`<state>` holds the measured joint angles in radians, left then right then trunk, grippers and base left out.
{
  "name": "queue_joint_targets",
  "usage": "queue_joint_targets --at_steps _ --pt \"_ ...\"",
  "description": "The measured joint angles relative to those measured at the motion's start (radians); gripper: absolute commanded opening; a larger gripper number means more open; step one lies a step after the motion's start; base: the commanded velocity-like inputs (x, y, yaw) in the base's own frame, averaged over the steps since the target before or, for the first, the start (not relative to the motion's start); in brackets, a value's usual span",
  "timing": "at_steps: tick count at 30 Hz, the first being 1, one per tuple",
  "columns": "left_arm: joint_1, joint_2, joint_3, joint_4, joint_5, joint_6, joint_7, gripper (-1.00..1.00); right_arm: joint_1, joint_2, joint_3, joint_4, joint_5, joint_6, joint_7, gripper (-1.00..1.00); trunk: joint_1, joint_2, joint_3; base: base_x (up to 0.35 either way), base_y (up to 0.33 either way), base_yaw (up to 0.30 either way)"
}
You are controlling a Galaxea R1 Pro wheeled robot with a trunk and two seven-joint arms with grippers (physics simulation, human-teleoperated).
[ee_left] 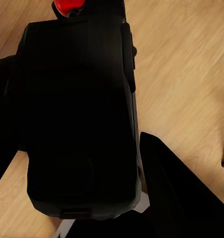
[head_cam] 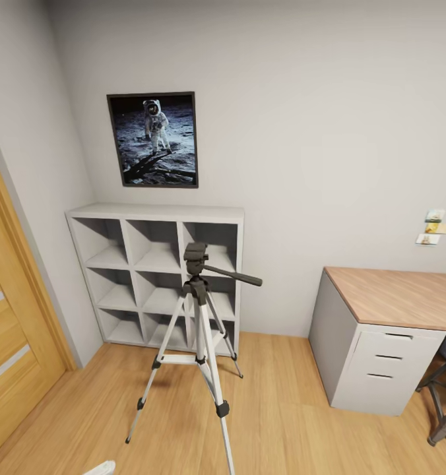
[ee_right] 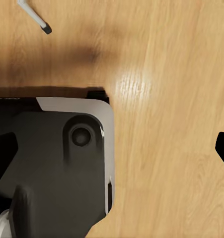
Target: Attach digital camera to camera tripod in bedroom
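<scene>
Now L end effector (ee_left: 74, 163) round digital camera (ee_left: 79, 119)

The head view looks forward and down from standing height into a bedroom corner, with the camera tripod (head_cam: 196, 330) near the middle, the white cube shelf (head_cam: 158, 277) close behind it, and a counter (head_cam: 401, 297) at right. The left wrist view faces down at the plank floor (ee_left: 186, 74), very close to the digital camera (ee_left: 79, 119). The right wrist view also faces down at the floor, past the robot's base (ee_right: 57, 168), sharing a tripod foot (ee_right: 44, 27) with the head view.
</scene>
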<state>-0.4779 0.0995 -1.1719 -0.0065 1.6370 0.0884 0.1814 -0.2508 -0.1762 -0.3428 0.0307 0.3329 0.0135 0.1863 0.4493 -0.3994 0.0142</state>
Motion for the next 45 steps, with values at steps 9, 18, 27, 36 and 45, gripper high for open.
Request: queue_joint_targets --at_steps 9,18,27,36,45 --pt "0.001 0.001 -0.001 0.000 0.000 -0.001 -0.003 -1.00 0.000 0.004 0.000 0.000 0.000 -0.002 -0.001 1.00 0.000 0.000 0.000 0.304 0.105 0.000" --pt "0.000 0.000 -0.002 0.000 -0.001 -0.002 -0.001 -1.00 0.000 0.006 0.000 0.000 0.000 -0.002 0.000 1.00 0.000 0.000 0.000 0.087 0.039 0.000" --pt "0.000 0.000 -0.002 0.000 -0.002 -0.002 0.000 -1.00 0.000 0.006 0.000 0.000 -0.001 -0.001 0.000 1.00 0.000 0.000 0.000 0.002 0.001 0.000" --pt "0.000 0.000 -0.003 0.000 -0.002 -0.002 0.001 -1.00 0.000 0.006 0.000 0.000 -0.002 0.000 -0.011 1.00 0.000 0.000 0.000 0.000 0.000 0.000" --pt "0.000 0.000 -0.003 0.000 -0.001 -0.002 0.001 -1.00 0.000 0.005 0.000 0.000 -0.001 -0.002 -0.012 1.00 0.000 0.000 -0.013 0.000 0.000 0.000"
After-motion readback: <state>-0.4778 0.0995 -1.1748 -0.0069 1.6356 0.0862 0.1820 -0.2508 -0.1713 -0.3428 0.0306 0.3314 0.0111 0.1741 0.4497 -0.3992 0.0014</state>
